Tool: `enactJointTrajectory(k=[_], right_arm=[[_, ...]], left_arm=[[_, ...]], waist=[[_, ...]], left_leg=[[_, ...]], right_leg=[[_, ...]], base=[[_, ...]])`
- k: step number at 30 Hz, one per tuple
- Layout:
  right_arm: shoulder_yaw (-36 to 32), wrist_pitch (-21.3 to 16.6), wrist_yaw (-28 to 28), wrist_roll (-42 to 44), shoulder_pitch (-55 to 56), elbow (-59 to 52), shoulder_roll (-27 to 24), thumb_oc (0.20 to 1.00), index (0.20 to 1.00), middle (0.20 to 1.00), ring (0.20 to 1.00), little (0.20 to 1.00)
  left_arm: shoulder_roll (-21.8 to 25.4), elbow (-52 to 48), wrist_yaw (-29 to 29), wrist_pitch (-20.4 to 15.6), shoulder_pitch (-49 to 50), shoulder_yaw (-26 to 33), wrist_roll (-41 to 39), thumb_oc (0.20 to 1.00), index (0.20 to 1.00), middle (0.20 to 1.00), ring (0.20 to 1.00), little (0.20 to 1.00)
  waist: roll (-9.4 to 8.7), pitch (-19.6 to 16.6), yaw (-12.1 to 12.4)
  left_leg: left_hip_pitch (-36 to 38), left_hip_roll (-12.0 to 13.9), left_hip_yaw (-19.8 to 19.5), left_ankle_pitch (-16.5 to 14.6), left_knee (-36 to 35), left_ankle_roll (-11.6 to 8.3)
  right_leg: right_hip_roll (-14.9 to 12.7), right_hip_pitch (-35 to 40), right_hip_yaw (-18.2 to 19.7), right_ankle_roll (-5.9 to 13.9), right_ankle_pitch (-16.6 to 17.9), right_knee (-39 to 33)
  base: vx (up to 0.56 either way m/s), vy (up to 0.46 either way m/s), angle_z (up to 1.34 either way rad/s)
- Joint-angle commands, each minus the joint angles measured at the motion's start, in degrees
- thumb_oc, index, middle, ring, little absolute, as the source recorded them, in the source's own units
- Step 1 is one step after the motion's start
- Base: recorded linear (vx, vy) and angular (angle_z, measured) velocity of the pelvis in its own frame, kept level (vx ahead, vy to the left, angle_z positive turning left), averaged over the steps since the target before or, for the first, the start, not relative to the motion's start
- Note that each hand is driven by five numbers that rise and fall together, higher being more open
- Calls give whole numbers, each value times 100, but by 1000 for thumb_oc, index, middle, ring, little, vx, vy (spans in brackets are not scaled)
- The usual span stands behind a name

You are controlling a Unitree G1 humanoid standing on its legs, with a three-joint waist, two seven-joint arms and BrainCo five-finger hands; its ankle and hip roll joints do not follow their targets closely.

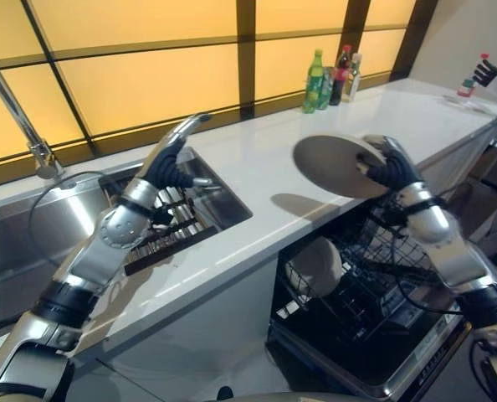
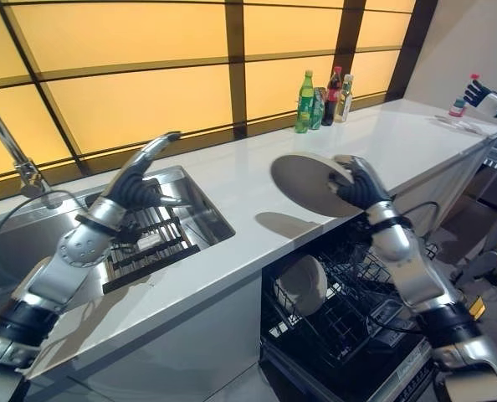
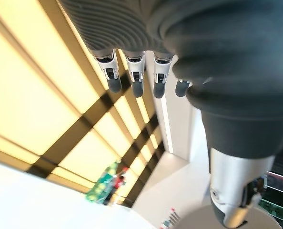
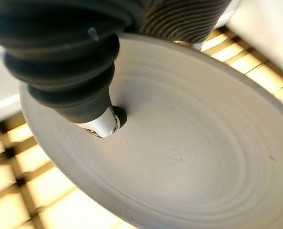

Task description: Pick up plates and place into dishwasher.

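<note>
Plate: plate (image 1: 339, 164), held in the air above the counter edge and the open dishwasher, tilted with its face toward the sink side.
Right hand: right hand (image 1: 389, 167) pinches the plate at its rim; in the right wrist view the thumb (image 4: 101, 125) presses on the plate's face and the fingers pass behind it.
Left hand: left hand (image 1: 171, 159) raised over the sink, fingers straight and spread, holding nothing.
Handling, judged: plate looks a rigid, glazed ceramic disc, moderately heavy for a rim pinch, likely slippery and breakable if knocked against the rack wires. A hold at the rim, thumb opposed to fingers, suits sliding it edge-first between the tines.
Plate surface: matte grey-beige, round, shallow, with faint concentric rings across the face.
Dishwasher: dishwasher rack (image 1: 367, 276) of thin dark wire, pulled out below the counter; a pale round dish (image 1: 317, 266) already stands on edge in it.
Counter: countertop (image 1: 257, 167), smooth, white, glossy.
Sink: sink (image 1: 219, 201), brushed steel, with a dark slatted drying rack (image 2: 146, 243) inside and a curved faucet (image 1: 14, 109) at its far side.
Background: bottles (image 1: 332, 77) grouped by the amber window panels.
</note>
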Motion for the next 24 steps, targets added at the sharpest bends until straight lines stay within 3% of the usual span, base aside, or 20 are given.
enactJointTrajectory(k=[1, 7, 11, 16, 24], right_arm=[[-533, -371, -322, -192, 69, -159, -147, 200, 200, 200, 200, 200], [-1308, -220, -449, -366, 923, -94, -419, 200, 200, 200, 200, 200], [-1368, -18, -446, -245, 1073, 193, -462, 200, 200, 200, 200, 200], [-808, 339, -584, 28, 519, 962, -594, 200, 200, 200, 200, 200], [380, 732, -752, 307, -1023, 2789, -983, 200, 200, 200, 200, 200]], left_arm=[[195, -417, -139, -345, 201, 535, -368, 1000, 1000, 1000, 1000, 1000], [118, -815, -785, -357, 1252, 970, -884, 1000, 1000, 1000, 1000, 1000], [122, -941, -1098, -333, 1525, 954, -1145, 1000, 1000, 1000, 1000, 1000], [82, -1094, -1136, -236, 1406, 651, -1610, 1000, 1000, 1000, 1000, 1000], [221, -1126, -856, -526, 824, 58, -1741, 1000, 1000, 1000, 1000, 1000]], waist=[[-200, 218, -25], [-219, 403, -27], [-212, 551, 23], [-175, 867, 184], [-20, 1344, 459]], left_leg=[[471, -214, 146, -1041, 53, 66], [420, -172, 187, -1024, 53, 70], [359, -155, 172, -993, 53, 70], [152, -143, 102, -914, 53, 57], [-225, -158, -74, -809, 53, -22]], right_leg=[[-353, -11, 232, 555, -207, 112], [-337, -91, 285, 571, -177, 137], [-336, -161, 272, 571, -166, 183], [-349, -314, 188, 548, -125, 198], [-367, -534, -25, 502, -87, 142]], base=[[-24, -59, -17], [-14, -57, -11], [-35, -60, -4], [-104, -56, 1], [-137, -29, 5]])
